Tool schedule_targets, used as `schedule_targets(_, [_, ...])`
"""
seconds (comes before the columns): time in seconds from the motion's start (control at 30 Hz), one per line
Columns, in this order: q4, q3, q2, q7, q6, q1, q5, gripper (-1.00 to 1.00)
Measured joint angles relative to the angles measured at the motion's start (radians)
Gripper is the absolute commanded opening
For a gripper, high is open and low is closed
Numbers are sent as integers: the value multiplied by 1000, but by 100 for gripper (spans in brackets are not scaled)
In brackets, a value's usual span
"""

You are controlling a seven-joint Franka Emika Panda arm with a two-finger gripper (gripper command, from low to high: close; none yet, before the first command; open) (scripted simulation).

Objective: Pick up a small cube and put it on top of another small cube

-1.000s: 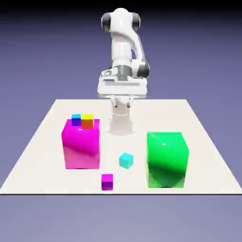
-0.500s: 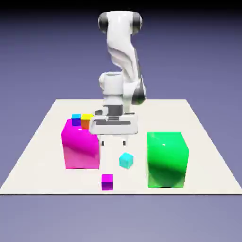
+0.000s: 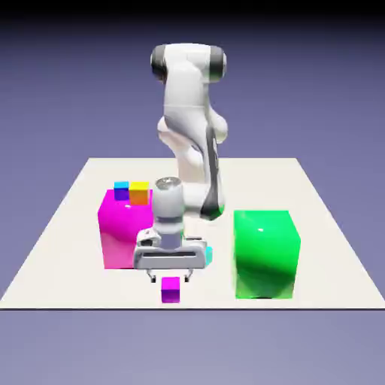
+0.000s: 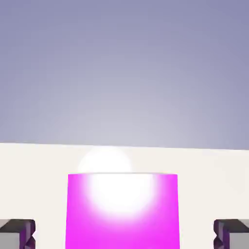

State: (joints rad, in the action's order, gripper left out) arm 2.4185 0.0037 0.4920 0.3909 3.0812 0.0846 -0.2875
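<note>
Exterior view, left to right. Large magenta cube [image 3: 128, 239] sits at the bench's [image 3: 60, 225] left side, roughly 9 o'clock from bench centre. On its top, two small blocks side by side and touching or nearly so: a small blue cube with cyan top [image 3: 121, 189] on the exterior view's left, a small orange cube with yellow top [image 3: 139, 192] on its right.

Arm [image 3: 188, 120] comes down from 12 o'clock, hand low over the front of the bench. Gripper [image 3: 170, 277] points down, jaws apart, nothing clamped. The small magenta cube [image 3: 171, 289] rests on the bench near the front edge, about 6 o'clock from bench centre, directly under the hand. The two fingertips [image 3: 151, 278] show just above the cube's top, one to each side (contact: none visible).

The small cyan cube [image 3: 208, 254] is mostly hidden behind the hand; only a sliver shows at the hand's right edge, about 1 o'clock from the small magenta cube and apart from it. Large green cube [image 3: 265, 253] stands at 3 o'clock, well apart from the hand.

Hand view: small magenta cube [image 4: 122, 214] fills bottom centre, bright glare on its top. Grey fingertips [image 4: 17, 233] at both bottom corners, clear gaps to the cube's sides. Bench [image 4: 209, 185] beyond it, plain backdrop above.
</note>
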Motion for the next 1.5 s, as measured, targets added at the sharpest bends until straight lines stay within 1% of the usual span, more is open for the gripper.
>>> schedule_targets(0.07, [0, 0, 0, 0, 0, 0, 0, -100])
schedule_targets(0.27, [80, -101, -217, 52, -142, -87, 53, -100])
schedule_targets(0.3, [80, -101, -217, 52, -142, -87, 53, -100])
schedule_targets(0.87, [568, -502, -833, 396, -233, -557, 687, -100])
schedule_targets(0.9, [599, -536, -834, 388, -217, -543, 687, -100])
schedule_targets(0.97, [600, -538, -833, 388, -216, -541, 686, -100])
schedule_targets(1.5, [533, -601, -639, -119, -122, -783, -9, -100])
